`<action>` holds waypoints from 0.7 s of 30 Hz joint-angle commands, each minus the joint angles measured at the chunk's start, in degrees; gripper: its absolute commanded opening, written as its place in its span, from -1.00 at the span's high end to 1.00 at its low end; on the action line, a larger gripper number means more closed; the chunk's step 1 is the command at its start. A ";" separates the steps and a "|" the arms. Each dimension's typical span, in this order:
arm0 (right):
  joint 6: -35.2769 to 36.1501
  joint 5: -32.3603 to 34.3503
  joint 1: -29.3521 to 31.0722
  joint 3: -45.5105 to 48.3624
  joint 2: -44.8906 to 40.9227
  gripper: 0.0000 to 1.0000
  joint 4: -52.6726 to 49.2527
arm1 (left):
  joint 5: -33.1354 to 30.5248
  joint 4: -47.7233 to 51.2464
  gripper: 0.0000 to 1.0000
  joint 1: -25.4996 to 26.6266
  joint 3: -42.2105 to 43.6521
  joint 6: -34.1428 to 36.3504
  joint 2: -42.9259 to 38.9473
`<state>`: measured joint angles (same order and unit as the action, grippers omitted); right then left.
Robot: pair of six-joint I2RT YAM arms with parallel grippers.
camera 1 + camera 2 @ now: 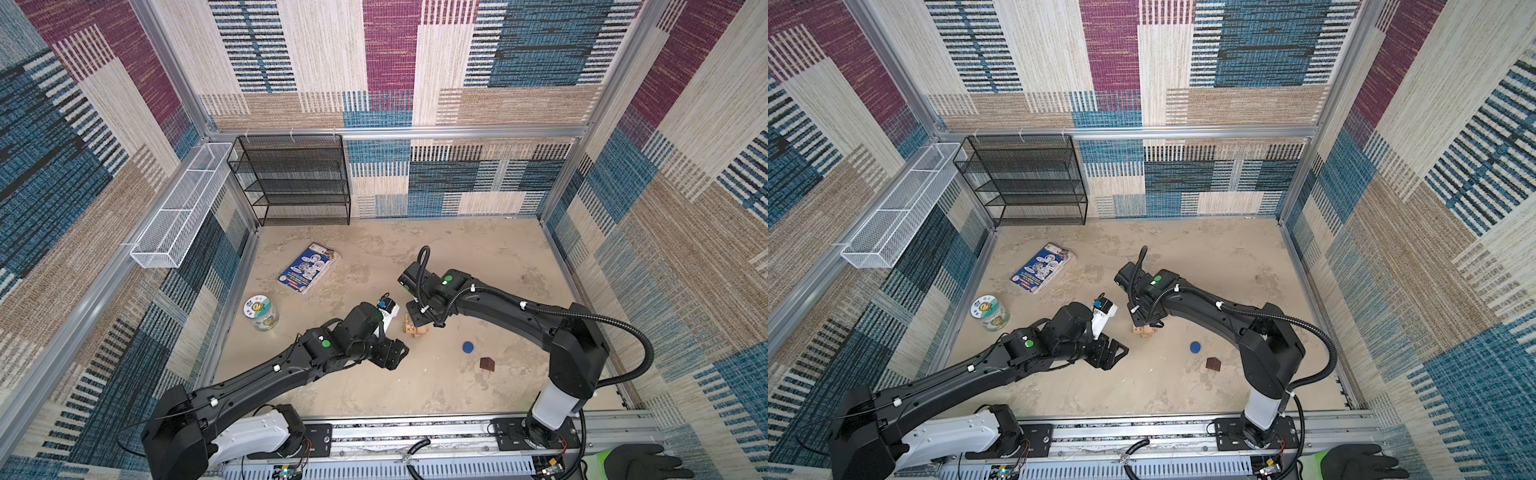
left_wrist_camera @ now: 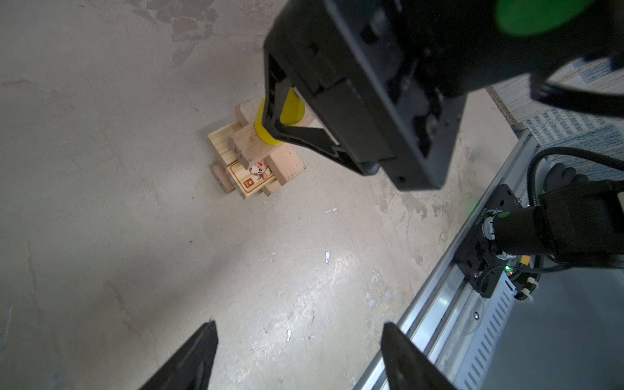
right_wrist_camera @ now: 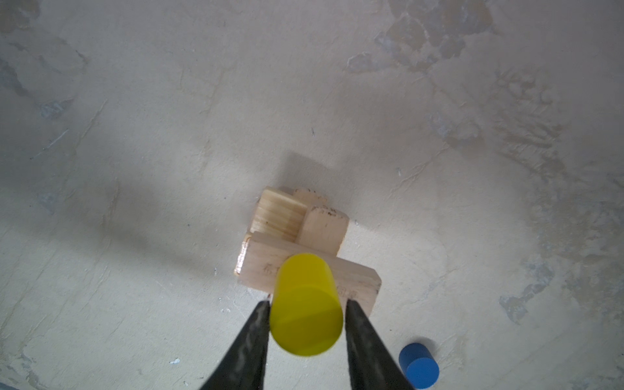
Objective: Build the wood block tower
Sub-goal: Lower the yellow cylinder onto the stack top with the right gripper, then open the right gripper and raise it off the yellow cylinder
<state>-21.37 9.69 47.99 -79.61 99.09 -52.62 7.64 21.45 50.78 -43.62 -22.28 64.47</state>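
Left wrist view: the tower (image 2: 256, 152) has one bar with printing facing up, the printed bar (image 2: 251, 180). It carries an orange-framed panel with a small cartoon animal and a red-orange square holding one character, too small to read. In the right wrist view, the top bar (image 3: 361, 282) bears faint grey characters, partly hidden and not legible.

The tower is a low criss-cross stack of pale, grainy wooden bars standing on the beige table (image 1: 478, 257). The yellow cylinder (image 3: 305, 304) stands upright on the top bar. The right gripper (image 3: 307, 304) hangs over the tower with its fingers (image 3: 250, 344) close on either side of the cylinder. I cannot tell whether they press it.

The left gripper (image 2: 300, 354) is near the tower, its jaws spread wide with nothing between them.

The blue disc (image 1: 468, 347) lies near the tower, and the dark-brown house-shaped piece (image 1: 487, 364) lies just beyond the disc.

Well apart from the tower are a blue packet (image 1: 307, 268) printed with cartoon faces and a jar (image 1: 261, 312) with a round lid label. The lettering on both is too small to read.
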 commanded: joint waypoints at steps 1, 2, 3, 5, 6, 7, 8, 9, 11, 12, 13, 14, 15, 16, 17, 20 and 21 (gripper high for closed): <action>-0.07 1.38 -0.03 -0.26 -0.30 0.24 -0.29 | -0.61 0.91 -0.61 0.00 -0.22 1.45 -0.31; -0.05 1.47 0.00 -0.19 -0.35 0.24 -0.36 | -0.61 0.96 -0.62 -0.02 -0.16 1.45 -0.31; -0.09 1.47 0.02 -0.14 -0.30 0.24 -0.29 | -0.61 0.92 -0.61 -0.01 -0.17 1.45 -0.32; -0.08 1.47 -0.04 -0.10 -0.32 0.25 -0.29 | -0.61 0.94 -0.62 0.00 -0.10 1.45 -0.28; -0.09 1.49 0.00 -0.10 -0.32 0.25 -0.29 | -0.61 0.95 -0.61 -0.03 -0.07 1.40 -0.31; -0.10 1.46 -0.06 -0.10 -0.31 0.24 -0.24 | -0.61 0.89 -0.61 0.01 -0.12 1.41 -0.32; -0.16 1.41 -0.03 -0.02 -0.32 0.25 -0.20 | -0.61 0.84 -0.61 0.00 -0.07 1.32 -0.33; -0.10 1.47 0.00 -0.03 -0.30 0.25 -0.27 | -0.61 0.87 -0.61 0.00 -0.07 1.28 -0.31; -0.16 1.37 0.00 -0.08 -0.30 0.24 -0.21 | -0.57 0.96 -0.62 -0.02 -0.07 1.23 -0.36; -0.08 1.38 -0.02 -0.08 -0.30 0.23 -0.20 | -0.54 0.95 -0.62 -0.04 -0.06 1.20 -0.39; -0.08 1.38 0.00 -0.10 -0.30 0.21 -0.22 | -0.59 0.94 -0.61 -0.02 0.02 1.19 -0.44; -0.09 1.37 0.00 -0.15 -0.38 0.20 -0.20 | -0.61 0.96 -0.61 0.00 0.04 1.19 -0.55; -0.16 1.46 0.00 -0.19 -0.39 0.19 -0.29 | -0.61 0.96 -0.61 -0.06 0.04 1.19 -0.53; -0.17 1.47 0.00 -0.19 -0.46 0.18 -0.31 | -0.61 1.04 -0.61 0.01 0.08 1.19 -0.65; -0.21 1.38 -0.01 -0.16 -0.49 0.17 -0.32 | -0.61 1.09 -0.61 0.01 0.02 1.19 -0.67; -0.26 1.32 0.00 -0.18 -0.57 0.12 -0.38 | -0.71 1.09 -0.61 -0.01 0.02 1.28 -0.83; -0.32 1.28 0.00 -0.19 -0.56 0.06 -0.38 | -0.73 1.09 -0.62 -0.07 0.00 1.28 -0.83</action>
<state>-21.39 10.15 47.99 -79.59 98.98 -53.39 7.64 21.50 50.78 -43.62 -22.26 63.94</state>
